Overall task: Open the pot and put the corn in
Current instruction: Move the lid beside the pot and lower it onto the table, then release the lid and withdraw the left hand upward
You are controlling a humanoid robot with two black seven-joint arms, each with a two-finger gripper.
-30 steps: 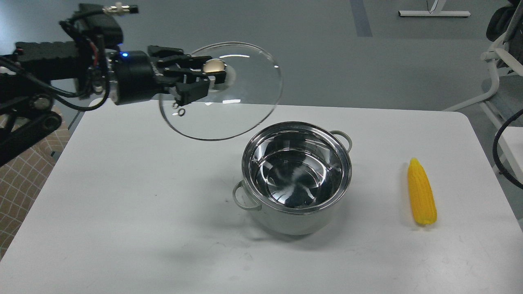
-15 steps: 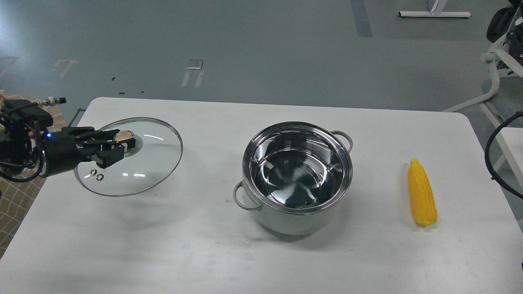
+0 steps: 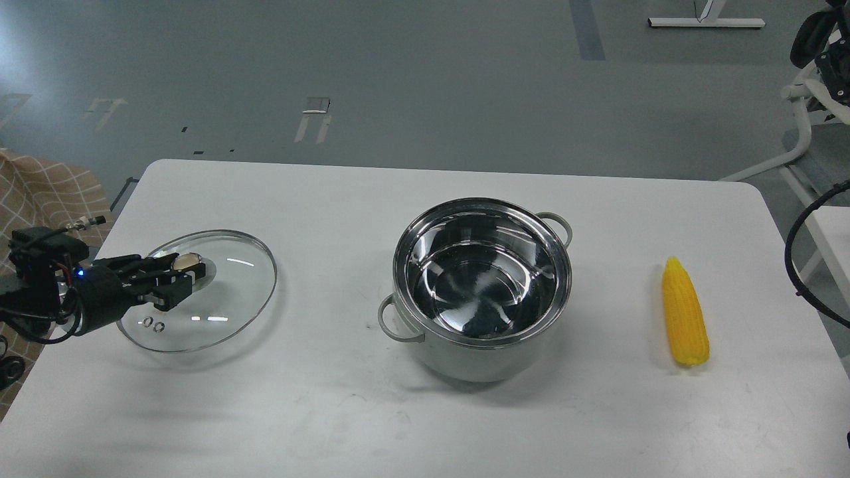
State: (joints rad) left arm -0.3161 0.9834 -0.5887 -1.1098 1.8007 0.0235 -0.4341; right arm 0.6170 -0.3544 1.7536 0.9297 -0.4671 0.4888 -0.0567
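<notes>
Pot [image 3: 483,289] stands uncovered and upright at the centre of the white counter [image 3: 332,411], steel interior exposed. Corn [image 3: 684,312] lies flat on the counter to the right of the pot, apart from it. Left claw [image 3: 180,273] is positioned at the far left, well apart from pot and corn, fingers clamped on the gold knob of the glass lid [image 3: 219,299]. Lid is held just above the counter surface. Right claw is out of view.

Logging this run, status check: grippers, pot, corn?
Left gripper shut on glass lid knob, low over table. Right gripper out of view. Pot open, empty; corn right of it, path unobstructed.
</notes>
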